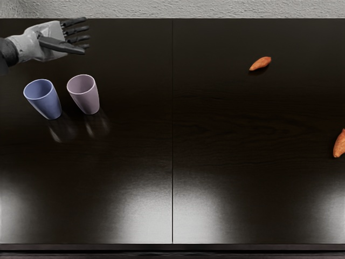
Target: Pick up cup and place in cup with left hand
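Observation:
In the head view my left hand (75, 39) reaches in from the left edge near the table's far side, its fingers extended and holding nothing. Below it in the picture stand two separate cups. The blue cup (47, 103) is nearer the left edge; the pinkish-mauve cup (88, 100) stands just to its right, a small gap between them. Both are upright with their open rims up. The hand touches neither cup. My right hand does not show.
An orange, sweet-potato-like item (260, 63) lies on the far right part of the dark table (172, 162). Another similar one (339, 144) is cut off by the right edge. A textured grey wall (172, 8) borders the table's far edge.

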Robot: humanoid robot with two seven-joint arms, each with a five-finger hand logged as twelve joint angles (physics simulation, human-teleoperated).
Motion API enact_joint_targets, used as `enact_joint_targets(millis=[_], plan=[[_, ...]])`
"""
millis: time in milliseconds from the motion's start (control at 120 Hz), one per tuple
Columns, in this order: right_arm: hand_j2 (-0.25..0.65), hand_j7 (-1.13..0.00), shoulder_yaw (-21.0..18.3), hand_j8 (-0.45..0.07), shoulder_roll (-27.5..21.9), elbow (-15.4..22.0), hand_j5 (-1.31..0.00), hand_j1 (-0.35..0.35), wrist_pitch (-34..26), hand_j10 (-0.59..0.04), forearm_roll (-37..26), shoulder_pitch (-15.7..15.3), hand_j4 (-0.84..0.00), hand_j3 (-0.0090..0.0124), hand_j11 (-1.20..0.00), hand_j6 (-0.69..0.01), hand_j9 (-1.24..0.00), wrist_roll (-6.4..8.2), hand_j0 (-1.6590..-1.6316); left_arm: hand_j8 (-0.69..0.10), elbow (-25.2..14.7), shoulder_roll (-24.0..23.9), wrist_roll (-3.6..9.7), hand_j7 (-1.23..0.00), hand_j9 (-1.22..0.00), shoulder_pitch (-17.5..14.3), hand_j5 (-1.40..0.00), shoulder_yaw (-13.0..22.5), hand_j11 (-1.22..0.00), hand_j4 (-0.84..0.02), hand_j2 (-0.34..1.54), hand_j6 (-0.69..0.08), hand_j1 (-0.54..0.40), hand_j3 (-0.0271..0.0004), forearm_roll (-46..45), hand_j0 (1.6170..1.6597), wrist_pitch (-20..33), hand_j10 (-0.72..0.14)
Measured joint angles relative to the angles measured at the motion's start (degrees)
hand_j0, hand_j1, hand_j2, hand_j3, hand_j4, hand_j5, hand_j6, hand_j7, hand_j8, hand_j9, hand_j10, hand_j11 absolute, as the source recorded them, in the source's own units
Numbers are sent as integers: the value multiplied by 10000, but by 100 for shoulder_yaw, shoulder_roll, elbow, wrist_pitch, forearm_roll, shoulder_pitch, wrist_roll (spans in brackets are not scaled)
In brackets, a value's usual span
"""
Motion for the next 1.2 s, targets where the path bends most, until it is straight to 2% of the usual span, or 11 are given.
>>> enact_joint_targets(millis=[58, 150, 233, 292, 533, 633, 742, 850, 900, 1008, 1200], plan=[[-35, -218, 1, -168, 0, 8, -218, -3287, 1, -168, 0, -2, -168, 0, -218, -168, -218, 0, -16572, 5, -13, 0, 0, 1, 0, -18, 1, 6, 0, -1, -2, 3, 3489, 0, 137, 16572, 0, 5], [-35, -218, 10, -168, 0, -18, -218, -3287, -7, -168, 8, -1, -168, 0, -218, -168, -218, -1, -16575, 7, -20, 43, 15, 1, 1, -296, 1, 29, 1, 1, -1, 5, 3490, 0, 483, 16575, 0, 7], [-35, -218, 9, -168, 0, -36, -218, -3288, -12, -168, 13, -1, -168, 0, -218, -167, -218, -1, -16577, 3, -20, 72, 318, 1, 1, -430, 1, 71, 1, -2, -2, 1, 3491, 0, 1066, 16577, 0, 3], [-35, -218, 9, -168, 0, -42, -218, -3288, -14, -168, 15, -1, -168, 0, -218, -168, -218, -1, -16578, -4, -19, 240, 456, 0, 1, -437, 0, 89, 1, -8, -3, -7, 3491, 0, 1429, 16578, 0, -1], [-35, -218, 9, -167, 0, -49, -218, -3288, -16, -167, 17, -1, -167, 0, -218, -167, -218, -1, -16580, -1, -18, 319, 693, 0, 0, -720, 0, 210, 1, -5, 1, -4, 3491, 0, 2363, 16580, -1, 1], [-35, -218, 9, -167, 0, -50, -218, -3288, -16, -167, 18, -1, -167, 0, -218, -167, -218, -1, -16580, -4, -29, 33, 852, 0, 0, -909, 0, 467, 0, -7, 1, -7, 3490, 0, 2638, 16580, 0, -1], [-35, -218, 9, -166, 0, -50, -218, -3288, -16, -167, 18, -1, -167, 0, -218, -166, -218, -1, -16580, -1, -46, -97, 921, 0, 0, -934, 0, 744, 0, -5, 3, -3, 3491, 0, 2770, 16580, -1, 1], [-35, -218, 9, -167, 0, -50, -218, -3288, -16, -167, 18, -1, -167, 0, -218, -167, -218, -1, -16580, -12, -87, -247, 915, -1, 0, -912, -1, 887, 0, -14, 0, -16, 3491, 0, 2816, 16580, 0, -7], [-35, -218, 9, -167, 0, -50, -218, -3288, -16, -168, 18, -1, -168, 0, -218, -167, -218, -1, -16580, -14, -315, -239, 912, -1, 0, -955, -2, 1091, 0, -16, 0, -18, 3491, 0, 2907, 16580, 284, -8], [-35, -218, 9, -167, 0, -50, -218, -3288, -16, -167, 18, -1, -167, 0, -218, -167, -218, -1, -16581, -16, -1029, -217, 909, -1, 0, -1087, -2, 1510, 0, -16, 1, -19, 3491, 0, 3376, 16581, 1426, -10], [-35, -218, 9, -167, 0, -50, -218, -3288, -16, -167, 18, -1, -168, 0, -218, -167, -218, -1, -16581, -151, -1890, -238, 902, -168, -167, -1137, -169, 2102, -166, -148, 29, -154, 3341, 0, 3872, 16581, 2872, -143]])
